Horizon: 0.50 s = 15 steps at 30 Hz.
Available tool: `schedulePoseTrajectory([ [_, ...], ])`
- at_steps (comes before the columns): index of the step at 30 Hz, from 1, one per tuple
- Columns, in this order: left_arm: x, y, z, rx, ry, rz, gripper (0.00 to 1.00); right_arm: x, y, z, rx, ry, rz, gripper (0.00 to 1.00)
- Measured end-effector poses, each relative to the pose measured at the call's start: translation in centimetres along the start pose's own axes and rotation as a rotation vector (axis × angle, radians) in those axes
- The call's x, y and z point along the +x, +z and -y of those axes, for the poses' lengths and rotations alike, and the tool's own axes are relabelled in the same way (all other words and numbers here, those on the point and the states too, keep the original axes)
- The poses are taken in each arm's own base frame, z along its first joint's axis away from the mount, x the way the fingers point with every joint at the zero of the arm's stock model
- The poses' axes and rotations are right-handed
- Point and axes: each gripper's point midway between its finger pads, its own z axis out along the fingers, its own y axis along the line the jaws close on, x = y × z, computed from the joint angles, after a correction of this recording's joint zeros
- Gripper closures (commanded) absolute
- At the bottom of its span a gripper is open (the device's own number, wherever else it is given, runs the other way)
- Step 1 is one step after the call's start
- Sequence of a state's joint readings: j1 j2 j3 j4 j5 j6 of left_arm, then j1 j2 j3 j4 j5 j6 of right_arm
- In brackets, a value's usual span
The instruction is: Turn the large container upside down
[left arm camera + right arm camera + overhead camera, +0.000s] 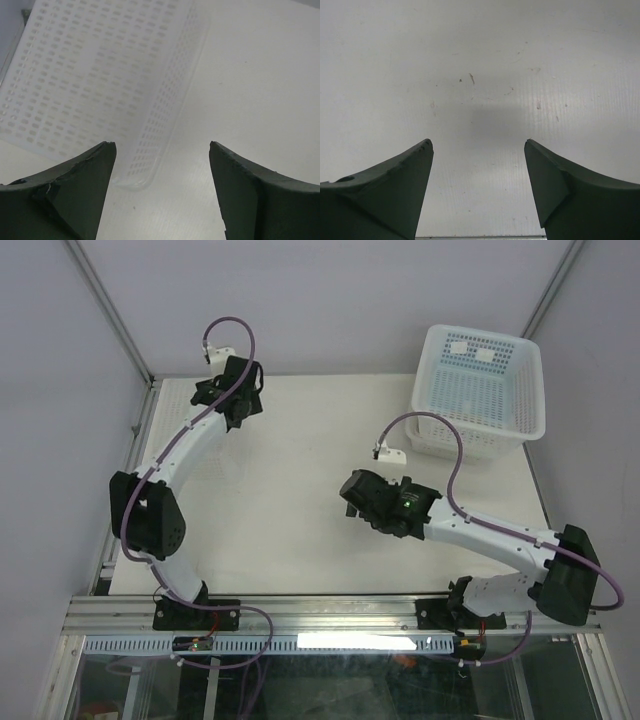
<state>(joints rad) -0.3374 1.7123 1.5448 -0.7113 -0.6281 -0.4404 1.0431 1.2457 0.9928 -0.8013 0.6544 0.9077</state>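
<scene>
The large container (90, 75) is translucent whitish plastic with a perforated grid base and a perforated side wall. It fills the upper left of the left wrist view, and its rounded corner rim (132, 181) rests on the table. I cannot tell which way up it lies. In the top view it is hard to make out beneath the left arm at the table's far left. My left gripper (162, 145) is open and empty, just off the container's corner; in the top view it (240, 405) hangs at the far left. My right gripper (477, 142) is open and empty over bare table, mid-table in the top view (352, 495).
Taller opaque white mesh-sided baskets (480, 390) stand stacked at the far right corner of the table (300, 470). Grey walls and a metal frame post (110, 310) close in the back and left. The arm bases sit on the near rail (330, 612).
</scene>
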Motion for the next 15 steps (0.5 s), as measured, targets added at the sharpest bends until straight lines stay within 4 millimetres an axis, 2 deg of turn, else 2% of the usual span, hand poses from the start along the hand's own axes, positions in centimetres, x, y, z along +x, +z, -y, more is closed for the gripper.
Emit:
schedulePoseTrajectory([
  [2,-1.0,0.3,1.7,0.019,0.010,0.021,0.25,-0.1,0.4,-0.7,0.008,-0.005,-0.006,0.23],
  [4,-1.3,1.3,3.0,0.010,0.030,0.033,0.26,-0.2,0.7,-1.4,0.013,-0.003,-0.014,0.23],
  [7,0.2,4.1,3.9,-0.036,0.092,0.011,0.26,-0.2,1.1,-2.6,0.015,0.014,-0.030,0.23],
  [11,3.3,7.5,3.2,-0.111,0.197,-0.047,0.28,0.6,1.6,-3.3,0.018,0.036,-0.066,0.23],
  [13,4.0,8.3,2.5,-0.141,0.238,-0.056,0.28,1.0,1.7,-3.5,0.016,0.046,-0.086,0.23],
  [15,4.0,8.6,1.7,-0.174,0.265,-0.045,0.29,1.2,1.7,-3.6,0.012,0.054,-0.097,0.23],
])
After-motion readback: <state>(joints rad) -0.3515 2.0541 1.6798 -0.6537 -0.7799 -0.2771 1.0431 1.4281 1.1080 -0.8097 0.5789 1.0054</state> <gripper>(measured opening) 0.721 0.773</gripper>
